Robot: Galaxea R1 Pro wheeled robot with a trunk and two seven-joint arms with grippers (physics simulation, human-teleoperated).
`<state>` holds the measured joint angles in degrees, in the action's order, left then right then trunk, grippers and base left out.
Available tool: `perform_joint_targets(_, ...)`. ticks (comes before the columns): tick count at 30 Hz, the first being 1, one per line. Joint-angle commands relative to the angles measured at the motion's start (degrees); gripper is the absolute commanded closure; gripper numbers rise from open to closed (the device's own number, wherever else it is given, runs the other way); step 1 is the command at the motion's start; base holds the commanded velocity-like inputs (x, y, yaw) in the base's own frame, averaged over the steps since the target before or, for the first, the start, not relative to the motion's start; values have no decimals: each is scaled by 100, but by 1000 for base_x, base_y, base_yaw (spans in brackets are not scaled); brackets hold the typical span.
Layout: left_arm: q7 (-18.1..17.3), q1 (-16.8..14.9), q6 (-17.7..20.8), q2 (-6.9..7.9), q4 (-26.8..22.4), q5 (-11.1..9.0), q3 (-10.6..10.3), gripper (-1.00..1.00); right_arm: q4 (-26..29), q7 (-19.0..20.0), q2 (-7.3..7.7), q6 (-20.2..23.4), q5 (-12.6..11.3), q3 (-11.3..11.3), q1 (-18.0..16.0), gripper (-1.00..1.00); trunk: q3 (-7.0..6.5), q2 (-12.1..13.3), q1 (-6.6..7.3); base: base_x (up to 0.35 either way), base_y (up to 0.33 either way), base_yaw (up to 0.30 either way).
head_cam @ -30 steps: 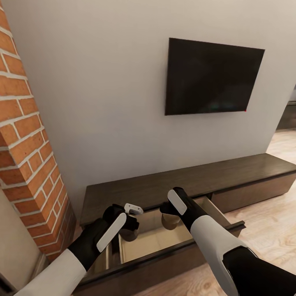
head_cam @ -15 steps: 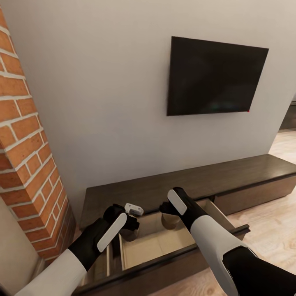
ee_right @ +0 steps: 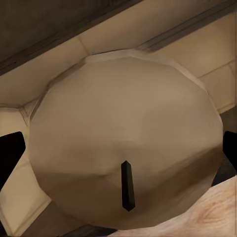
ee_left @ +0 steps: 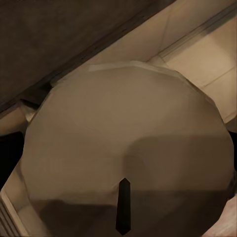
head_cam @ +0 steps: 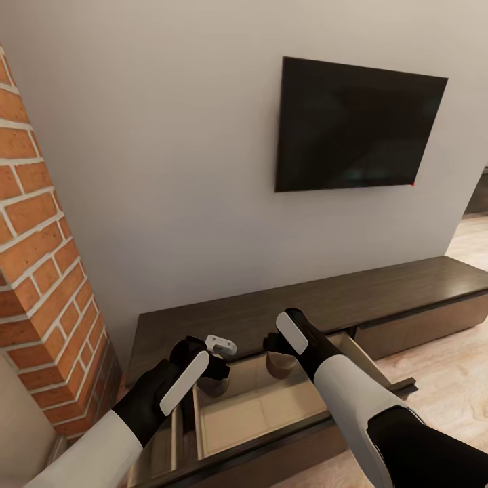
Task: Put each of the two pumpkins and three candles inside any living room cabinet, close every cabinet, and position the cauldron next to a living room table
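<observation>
While both candles hang upright over the open cabinet drawer (head_cam: 271,413) near its back edge, your left gripper (head_cam: 214,371) grips the left candle (ee_left: 128,153) and your right gripper (head_cam: 279,352) grips the right candle (ee_right: 123,143).

The head camera has moved slightly closer; the cabinet (head_cam: 285,308) sits lower in view.

Both arms over the open cabinet drawer

The left gripper (head_cam: 211,369) and right gripper (head_cam: 278,352) each hold a beige candle, left candle (head_cam: 213,386) and right candle (head_cam: 280,364), above the pulled-out drawer (head_cam: 257,410) of the dark cabinet (head_cam: 379,288), below a wall television (head_cam: 356,129), beside a brick column (head_cam: 41,271).
</observation>
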<state>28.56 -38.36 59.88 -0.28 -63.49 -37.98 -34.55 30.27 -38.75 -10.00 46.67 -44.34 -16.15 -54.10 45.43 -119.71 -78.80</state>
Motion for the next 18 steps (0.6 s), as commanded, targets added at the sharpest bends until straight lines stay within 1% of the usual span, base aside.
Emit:
perform_joint_targets(1,60,-5,12,1,-5,-51,-8,100,5,-36,0,0,-57,-11,-4,100,6,-3,-1,102,-77,0)
perform_joint_targets(7,61,-5,12,1,-1,-51,-8,100,5,-36,0,0,-57,-11,-4,100,6,-3,-1,51,-33,0)
perform_joint_targets(13,62,-5,12,-6,3,-51,-8,100,5,-29,0,1,-57,-11,-4,100,6,-3,-1,157,-26,0)
perform_joint_targets(18,62,-5,12,-22,-2,-51,-8,100,5,-28,0,2,-57,-11,-4,100,6,-3,-1,55,-17,0)
